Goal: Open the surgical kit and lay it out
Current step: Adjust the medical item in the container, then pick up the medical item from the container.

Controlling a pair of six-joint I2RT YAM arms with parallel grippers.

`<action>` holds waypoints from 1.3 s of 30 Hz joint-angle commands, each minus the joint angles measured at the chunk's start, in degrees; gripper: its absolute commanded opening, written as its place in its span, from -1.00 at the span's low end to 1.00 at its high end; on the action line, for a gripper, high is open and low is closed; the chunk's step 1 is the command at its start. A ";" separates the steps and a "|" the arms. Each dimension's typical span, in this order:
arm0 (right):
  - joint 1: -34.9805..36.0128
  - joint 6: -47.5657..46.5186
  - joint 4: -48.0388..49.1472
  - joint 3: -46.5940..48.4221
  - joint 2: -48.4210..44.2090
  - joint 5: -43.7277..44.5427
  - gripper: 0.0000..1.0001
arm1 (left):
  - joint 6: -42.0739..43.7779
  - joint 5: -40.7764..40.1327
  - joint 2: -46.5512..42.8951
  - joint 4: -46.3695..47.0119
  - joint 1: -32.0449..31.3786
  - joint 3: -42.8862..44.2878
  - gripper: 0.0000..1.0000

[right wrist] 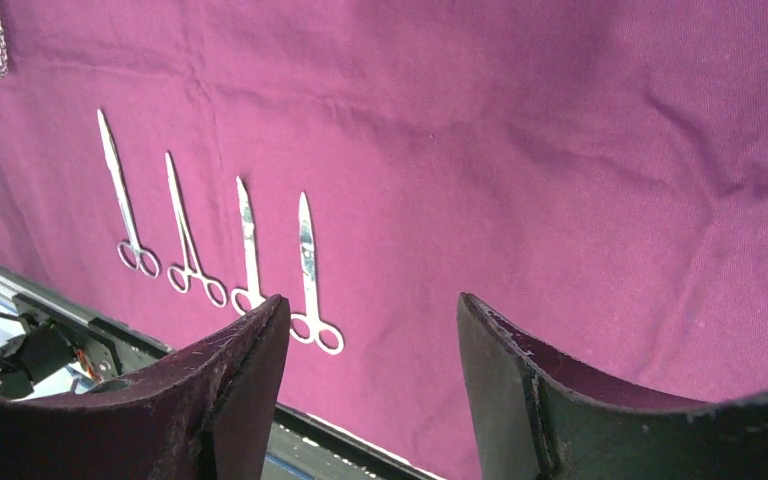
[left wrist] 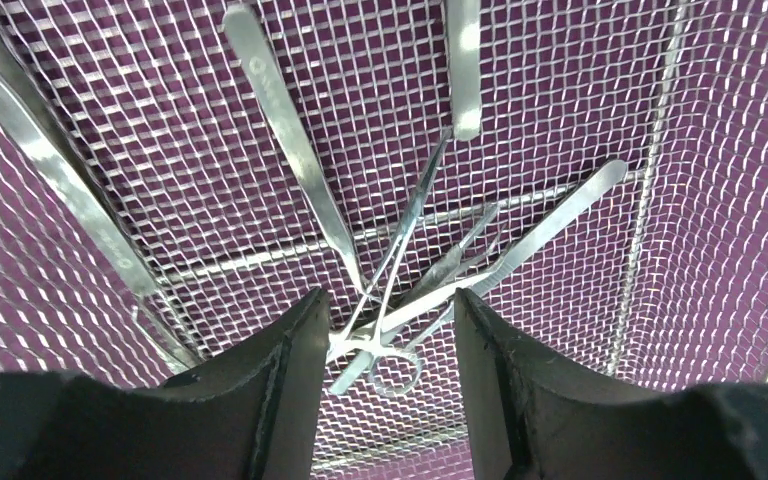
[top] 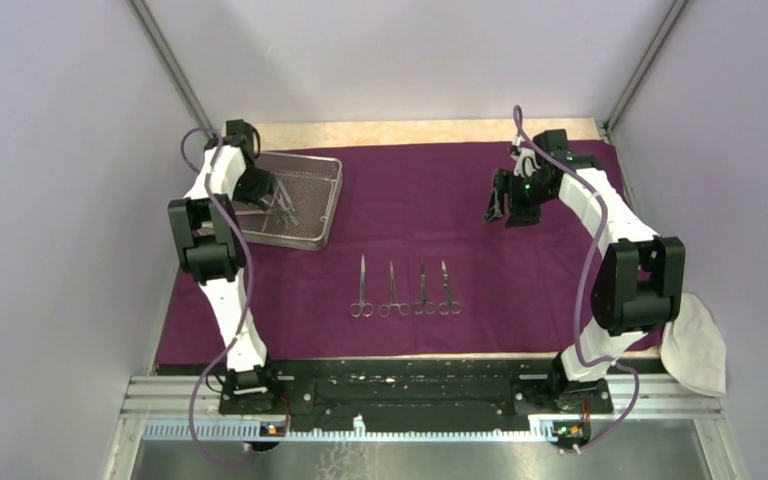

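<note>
The purple cloth wrap [top: 520, 260] lies spread flat over the table. Several scissor-like instruments [top: 405, 292] lie in a row on it at the front middle, also seen in the right wrist view [right wrist: 250, 250]. The wire-mesh tray [top: 332, 205] stands at the back left. My left gripper [top: 278, 205] reaches down into it, open [left wrist: 388, 300]. Under the gap between its fingers lies a crossed pile of instruments [left wrist: 415, 220] with a finger ring [left wrist: 395, 370]. Flat tweezers [left wrist: 290, 140] lie beside the pile. My right gripper [top: 505, 210] hangs open [right wrist: 372, 300] over bare cloth at the back right, holding nothing.
A crumpled white cloth [top: 695, 350] hangs off the table's right front corner, beside the right arm. A black rail [top: 410, 385] with both arm bases runs along the near edge. Grey walls close in the left, right and back.
</note>
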 commanded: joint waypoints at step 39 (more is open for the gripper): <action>-0.22 0.09 1.44 -0.38 -4.01 -2.50 0.22 | 28.78 -5.95 9.77 0.10 -2.06 9.54 -0.71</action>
